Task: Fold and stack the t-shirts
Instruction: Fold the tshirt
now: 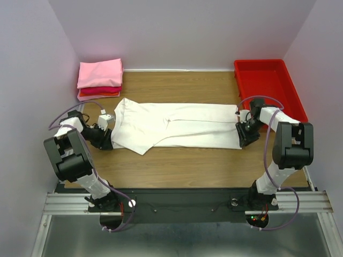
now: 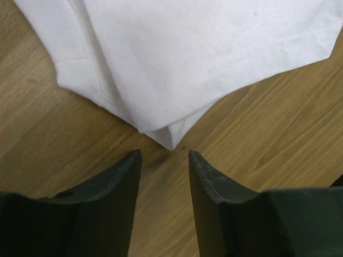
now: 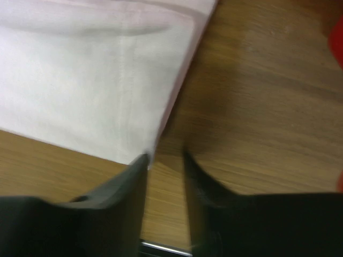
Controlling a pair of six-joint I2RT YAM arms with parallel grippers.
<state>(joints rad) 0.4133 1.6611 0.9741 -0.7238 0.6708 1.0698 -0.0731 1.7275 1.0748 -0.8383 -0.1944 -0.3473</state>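
A white t-shirt [image 1: 177,126], folded into a long band, lies across the middle of the table. My left gripper [image 1: 109,140] sits at its near left corner. In the left wrist view that gripper [image 2: 163,158] is open, the shirt's layered corner [image 2: 170,140] lies just ahead of the gap, and only bare wood shows between the fingers. My right gripper [image 1: 243,137] is at the shirt's near right corner. In the blurred right wrist view it [image 3: 164,158] is open, with the cloth corner [image 3: 107,96] against the left fingertip [image 3: 140,163]. Folded pink and red t-shirts [image 1: 99,77] are stacked at the back left.
A rigid red tray [image 1: 268,85] stands at the back right, just behind my right arm; its edge [image 3: 337,37] shows in the right wrist view. Grey walls close in the wooden table [image 1: 182,166] on three sides.
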